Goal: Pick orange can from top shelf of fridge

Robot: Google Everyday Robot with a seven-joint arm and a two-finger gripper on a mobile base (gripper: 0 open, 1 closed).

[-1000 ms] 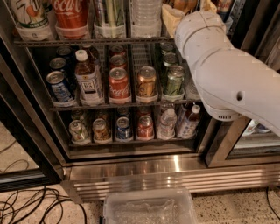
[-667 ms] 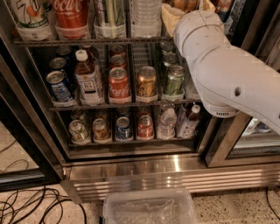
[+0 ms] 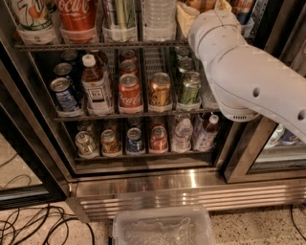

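The fridge [image 3: 191, 184] stands open in front of me, with wire racks of drinks. The top shelf [image 3: 95, 45] runs along the upper edge and holds bottles and a can in clear cup holders. An orange-copper piece [image 3: 203, 4] at the very top edge, right of the water bottle [image 3: 158, 16], seems to be the orange can; most of it is cut off. My white arm [image 3: 239, 72] reaches up from the right to that spot. My gripper [image 3: 190, 16] shows only as a cream part beside the can, largely hidden behind the wrist.
The middle rack holds a short orange can [image 3: 160, 88] between red cola cans [image 3: 130, 91] and green cans [image 3: 190, 87]. The lower rack holds several small cans and bottles. A clear plastic bin [image 3: 162, 227] and cables [image 3: 43, 225] lie on the floor. A black door frame [image 3: 24, 143] stands at the left.
The arm's wrist has edged slightly left at the top shelf. Nothing else has visibly moved.
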